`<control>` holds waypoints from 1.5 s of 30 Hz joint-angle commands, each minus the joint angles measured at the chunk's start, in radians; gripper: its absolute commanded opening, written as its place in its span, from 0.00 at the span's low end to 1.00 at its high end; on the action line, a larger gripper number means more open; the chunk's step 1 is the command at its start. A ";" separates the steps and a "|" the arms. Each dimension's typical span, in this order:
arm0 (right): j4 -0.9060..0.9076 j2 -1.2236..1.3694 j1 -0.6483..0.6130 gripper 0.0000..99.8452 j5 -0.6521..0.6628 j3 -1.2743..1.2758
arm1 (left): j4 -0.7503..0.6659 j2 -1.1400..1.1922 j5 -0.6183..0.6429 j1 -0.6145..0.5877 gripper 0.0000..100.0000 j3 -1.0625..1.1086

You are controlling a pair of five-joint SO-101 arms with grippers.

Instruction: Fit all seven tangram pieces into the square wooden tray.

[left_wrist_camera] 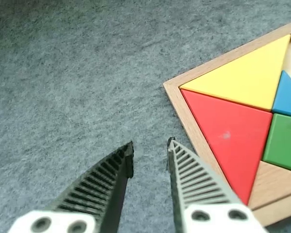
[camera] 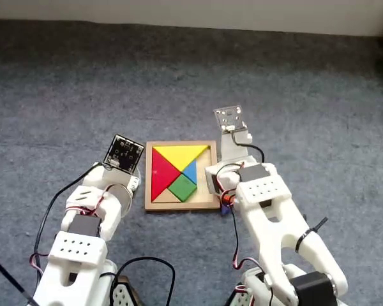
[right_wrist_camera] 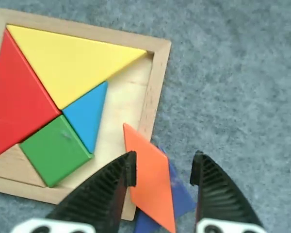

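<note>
The square wooden tray lies between the two arms. It holds a yellow triangle, a red triangle, a light blue triangle, a plain wooden triangle and a green square. An orange parallelogram lies tilted across the tray's rim, on top of a dark blue piece on the carpet. My right gripper is open and straddles the orange piece. My left gripper is open over bare carpet, just beside the tray's corner, with nothing between its fingers.
Grey carpet surrounds the tray on every side. Bare wood shows in the tray along its right side, and a plain wooden triangle fills a lower corner. A pale wall edge runs along the far side.
</note>
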 commanded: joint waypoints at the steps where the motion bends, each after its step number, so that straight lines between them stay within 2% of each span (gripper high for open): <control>1: -0.024 0.081 0.016 0.18 -0.011 -0.059 | -0.015 -0.015 0.005 0.022 0.13 -0.007; 12: -0.021 0.114 -0.104 0.18 -0.009 -0.053 | -0.015 -0.015 0.005 0.022 0.13 -0.007; 18: -0.021 0.117 -0.105 0.18 -0.008 -0.053 | -0.014 -0.015 0.005 0.022 0.13 -0.007; 24: -0.021 0.108 -0.105 0.08 -0.005 -0.056 | -0.014 -0.015 0.005 0.022 0.13 -0.007; 29: -0.021 0.107 -0.105 0.06 -0.005 -0.058 | -0.014 -0.015 0.005 0.022 0.13 -0.007; 33: -0.018 0.102 -0.101 0.01 -0.002 -0.061 | -0.014 -0.015 0.005 0.022 0.13 -0.007; 38: 0.010 0.007 -0.099 0.01 0.112 -0.058 | -0.014 -0.016 0.005 0.021 0.13 -0.007; 45: -0.088 -0.024 -0.093 0.01 0.120 -0.054 | -0.014 -0.016 0.005 0.018 0.13 -0.007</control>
